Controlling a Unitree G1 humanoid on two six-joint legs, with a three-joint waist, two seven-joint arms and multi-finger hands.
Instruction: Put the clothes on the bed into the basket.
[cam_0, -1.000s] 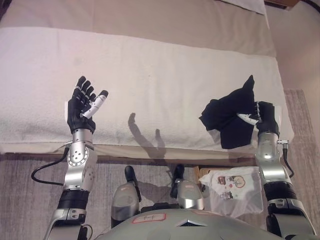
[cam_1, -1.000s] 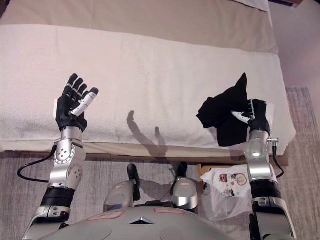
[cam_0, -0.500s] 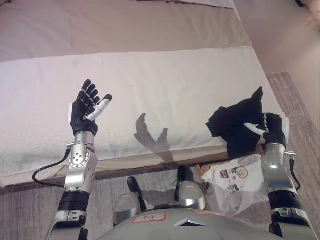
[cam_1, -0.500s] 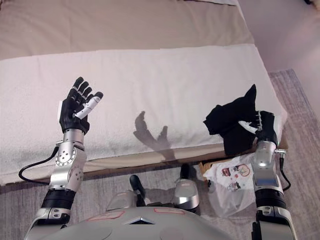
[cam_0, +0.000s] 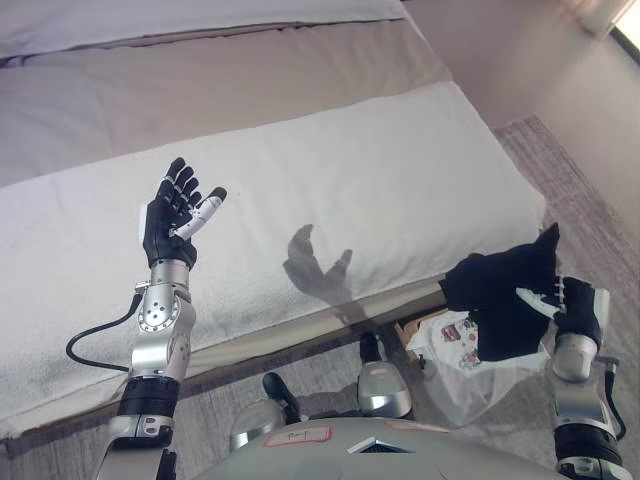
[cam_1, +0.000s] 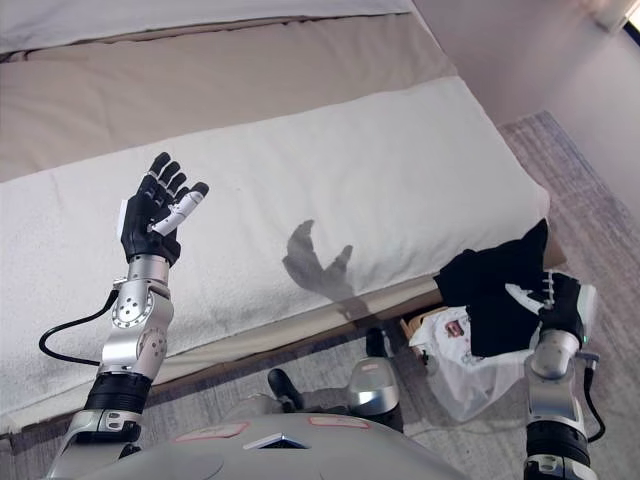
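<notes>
White bed (cam_0: 380, 190) now bare, right hand (cam_1: 562, 305) carried black garment (cam_0: 500, 300) off over bag-lined basket (cam_0: 470, 365)

Left arm (cam_0: 160, 335): silver-grey metal shell, smooth and rounded. A circular housing sits just below the wrist, ringed by small dark screw points. Lower down, the shell gives way to a black ribbed band, then a further silver-grey section. Left hand (cam_0: 172, 215): dark casing on palm and fingers, a white cover along the thumb, and small pale marks on the finger segments. Right arm (cam_1: 553, 385): same silver-grey finish, with a cylindrical forearm section and a rounded collar under the wrist, and a black band below that. Right hand (cam_0: 578, 312): dark casing, with a white pointed cover showing on one digit. No damage is visible on either shell.
</notes>
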